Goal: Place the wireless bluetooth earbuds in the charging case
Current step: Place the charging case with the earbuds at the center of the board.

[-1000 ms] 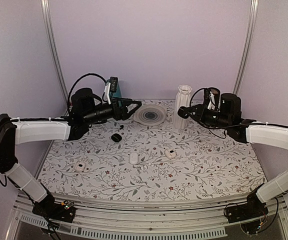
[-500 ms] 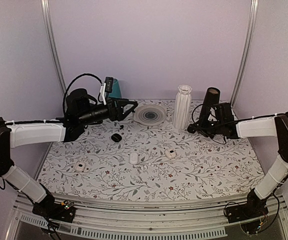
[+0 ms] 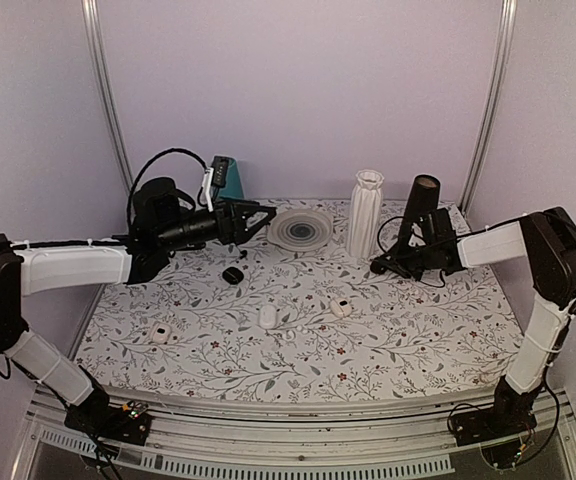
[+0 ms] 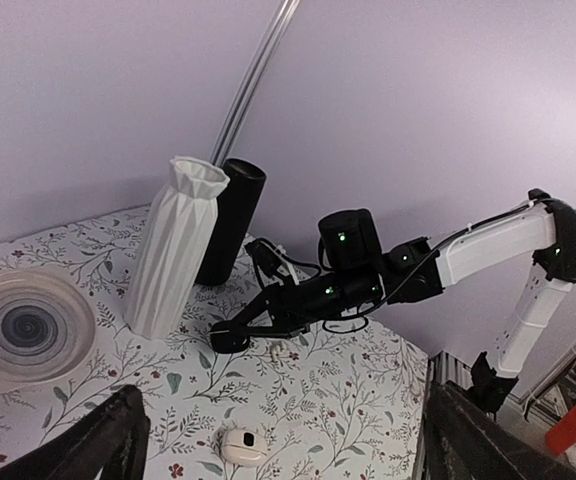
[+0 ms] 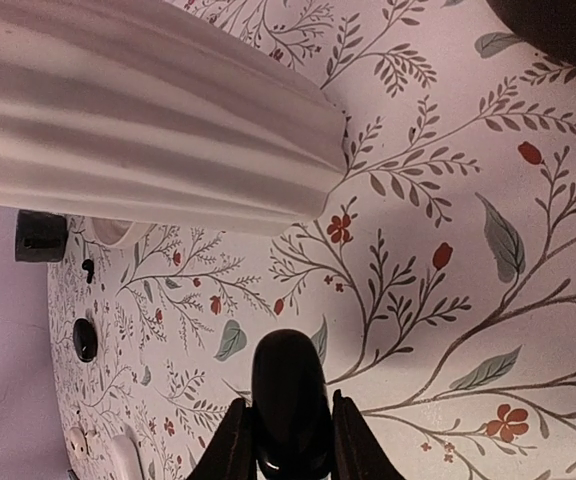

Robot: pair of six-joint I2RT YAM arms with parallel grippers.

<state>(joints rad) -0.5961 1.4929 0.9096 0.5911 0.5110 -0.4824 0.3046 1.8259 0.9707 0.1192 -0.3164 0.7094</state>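
Observation:
My right gripper (image 3: 377, 265) is low over the table beside the white vase, shut on a glossy black pebble-shaped charging case (image 5: 289, 400); its fingers (image 5: 234, 445) press both sides. The left wrist view shows this gripper (image 4: 230, 338) with a white case (image 4: 280, 352) lying on the table in front of it. My left gripper (image 3: 262, 212) hovers open and empty above the back left; its fingers (image 4: 118, 440) frame that view. White cases lie at the middle (image 3: 268, 316), right of the middle (image 3: 341, 308) and front left (image 3: 160, 333). Another black case (image 3: 233, 275) lies under the left arm.
A ribbed white vase (image 3: 364, 213) and a black cylinder (image 3: 420, 205) stand at the back right, close to my right gripper. A round spiral-patterned dish (image 3: 300, 229) sits at the back middle. A teal object (image 3: 232, 178) stands at the back left.
My right arm has swung forward and down from beside the vase top, bringing its gripper low to the table. My left arm has barely moved.

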